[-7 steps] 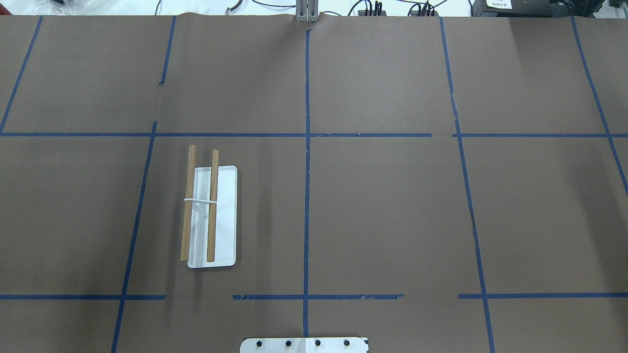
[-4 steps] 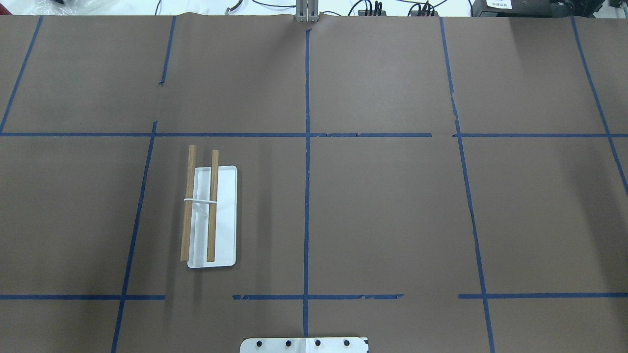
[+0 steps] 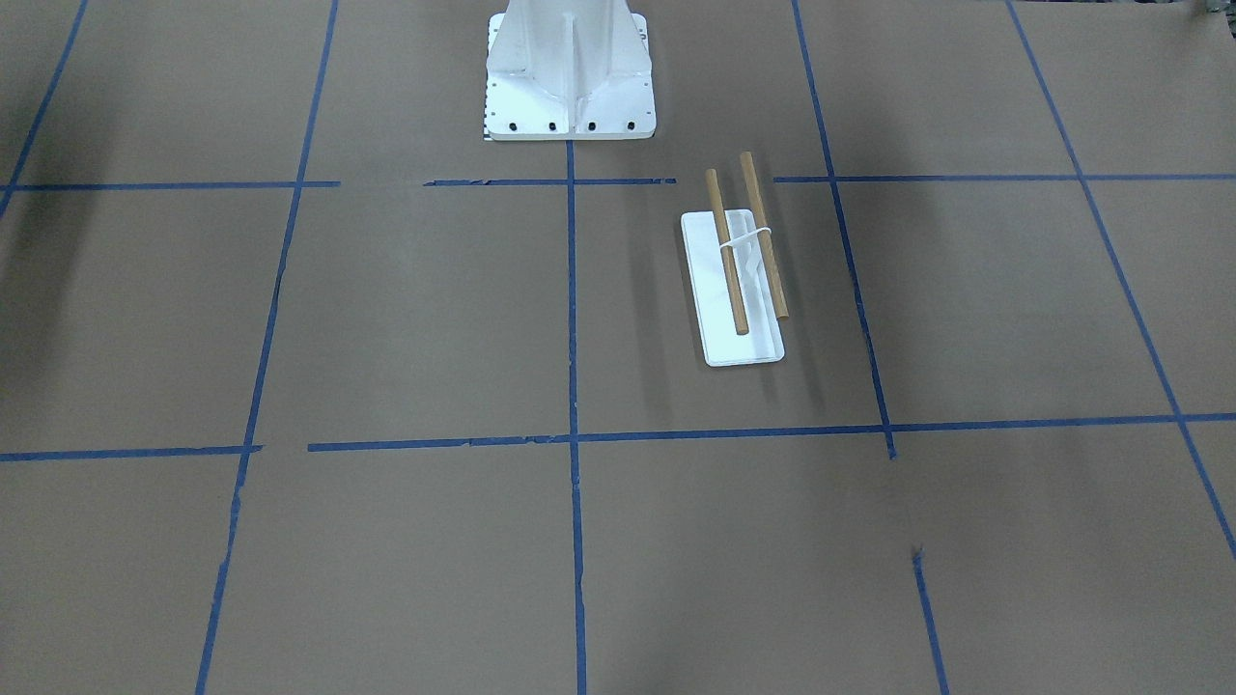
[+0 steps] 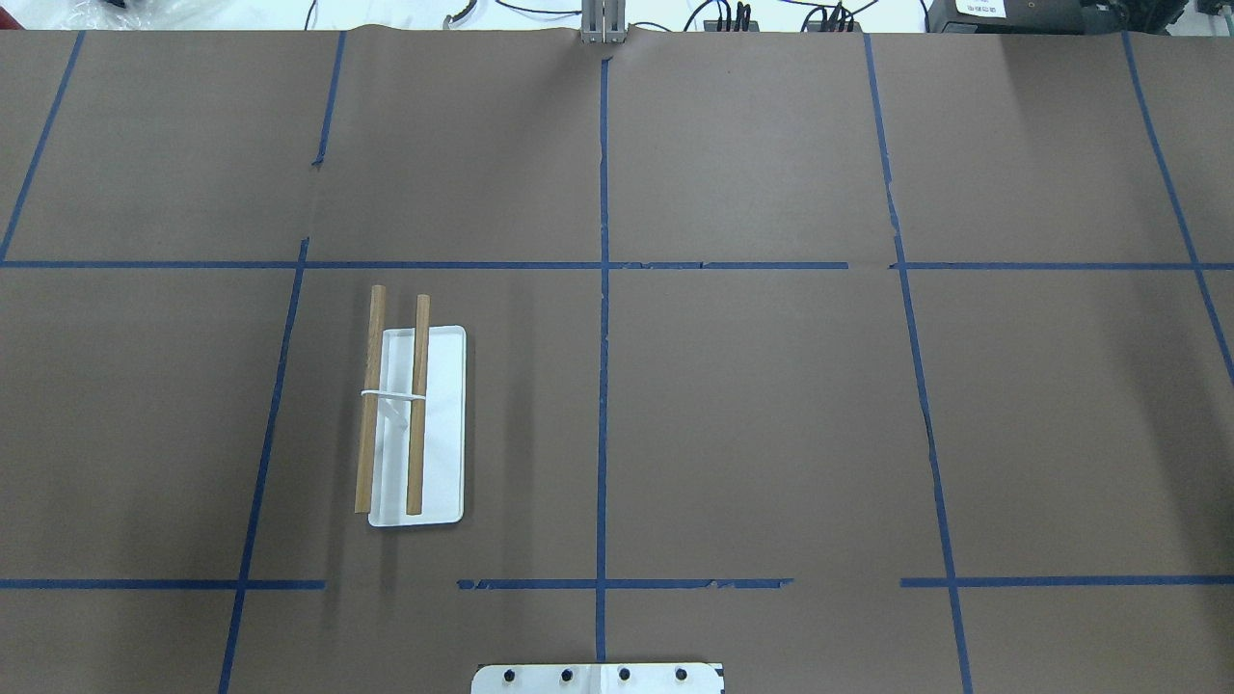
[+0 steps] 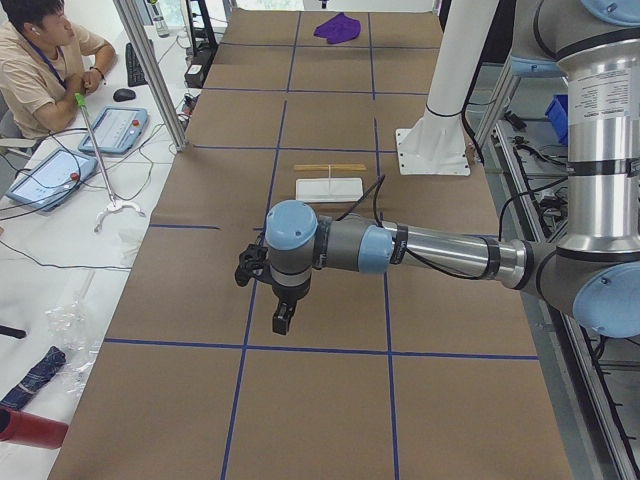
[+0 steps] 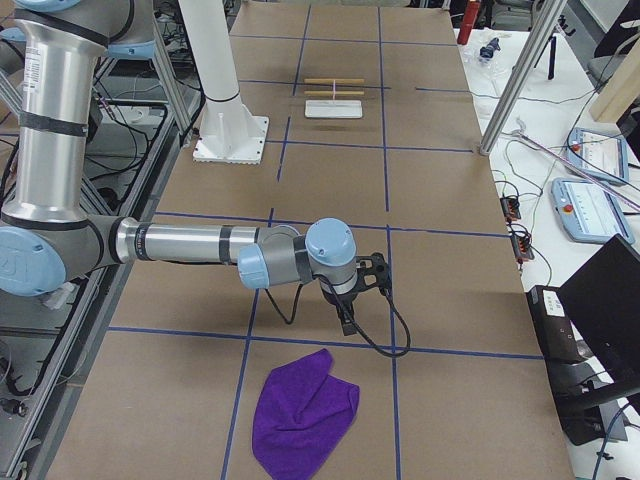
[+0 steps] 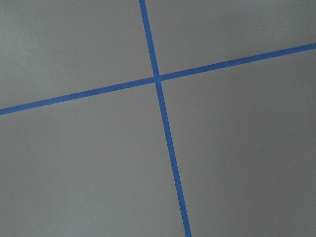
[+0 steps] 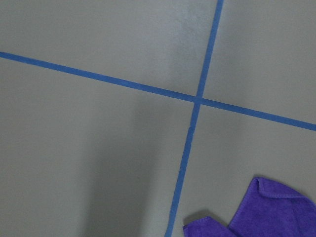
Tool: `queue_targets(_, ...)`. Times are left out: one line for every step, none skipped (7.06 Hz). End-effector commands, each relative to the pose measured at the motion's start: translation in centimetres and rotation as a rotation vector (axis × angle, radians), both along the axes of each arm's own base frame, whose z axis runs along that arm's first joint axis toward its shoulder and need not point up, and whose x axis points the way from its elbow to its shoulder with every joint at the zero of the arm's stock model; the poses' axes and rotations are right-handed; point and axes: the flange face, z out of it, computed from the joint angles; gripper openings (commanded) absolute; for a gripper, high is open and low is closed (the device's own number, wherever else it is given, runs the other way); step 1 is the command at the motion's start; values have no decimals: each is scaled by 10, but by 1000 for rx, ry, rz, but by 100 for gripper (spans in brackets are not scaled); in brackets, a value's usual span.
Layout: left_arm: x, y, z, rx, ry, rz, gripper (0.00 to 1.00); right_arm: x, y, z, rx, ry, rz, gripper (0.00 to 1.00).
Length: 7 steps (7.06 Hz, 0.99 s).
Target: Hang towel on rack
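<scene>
Though the front-facing view takes in most of the brown-papered table (image 3: 386,319), all it holds is the rack (image 3: 731,290). The rack stands on its white base a little out from the white pedestal (image 3: 570,77), on the robot's left half.

The overhead view gives the same rack, its two rods parallel and running away from the robot. It cuts the pedestal to a strip at the bottom edge.

The left-end view adds the left gripper (image 5: 284,320), hanging above the paper near a blue tape line (image 5: 245,335), well apart from the rack. Whether its jaws are open or closed I cannot tell from here. The towel (image 5: 338,27) is a small purple patch at the table's far end, too small for its folds to be read. An operator (image 5: 45,60) sits at a side desk.

The right-end view shows the towel lying crumpled on the paper close to the camera. The right gripper (image 6: 346,322) hangs above the table near it, not touching, and its jaws cannot be judged either.

The left wrist camera sees only paper and crossing tape.

The right wrist camera catches one corner of the towel, cut off at the lower right.
</scene>
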Motion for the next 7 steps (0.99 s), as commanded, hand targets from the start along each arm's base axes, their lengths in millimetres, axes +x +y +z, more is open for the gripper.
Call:
queue_targets(1,-11,-29,181,1,2,100,-6,3,-26,54,-80,-24,100)
queue_targets(1,-23,-52,344,2,-6,100,-6,0,-33,69,-83,-26,99)
queue_targets(0,-20,-71,508,2,-7,100,-6,7,-22,67,-70,-39,94)
queue_targets(0,-21,-71,577,5,-7,100,-3,29,6,57,-23,-65,100)
queue_targets(1,-22,-72,589,7,-5,100,0,50,36,86,26,-111,100)
queue_targets(1,-23,-73,601,5,-5,100,2,67,77,119,42,-123,100)
queue_targets(1,-22,-74,615,5,-5,100,3,81,127,150,72,-117,98)
